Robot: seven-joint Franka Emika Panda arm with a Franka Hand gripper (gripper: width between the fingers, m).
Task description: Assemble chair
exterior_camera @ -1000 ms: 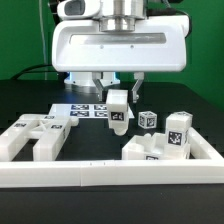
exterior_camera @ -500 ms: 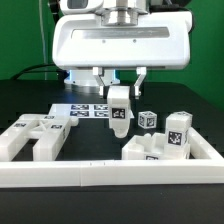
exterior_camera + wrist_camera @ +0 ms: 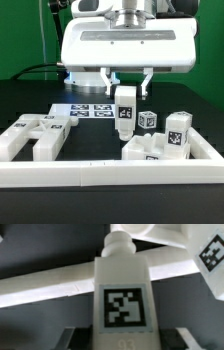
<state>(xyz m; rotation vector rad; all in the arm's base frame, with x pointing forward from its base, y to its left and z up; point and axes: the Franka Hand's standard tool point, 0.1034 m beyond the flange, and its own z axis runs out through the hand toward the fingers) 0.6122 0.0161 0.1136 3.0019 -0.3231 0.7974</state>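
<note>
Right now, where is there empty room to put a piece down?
Free: the black tabletop between the white slotted plastic panel and the white blocky plastic pieces. Crowded: the exterior view's right, around the small white tagged cube.

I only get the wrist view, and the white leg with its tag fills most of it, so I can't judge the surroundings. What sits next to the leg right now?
Observer: In the exterior view, a small tagged cube stands just to the exterior view's right of the leg, apart from it.
Operator: And on the other side?
Observer: The marker board lies flat to the exterior view's left of the leg.
Operator: Is the leg tilted in the grasp?
Observer: No, it hangs upright, clamped at its top between the fingers.
</note>
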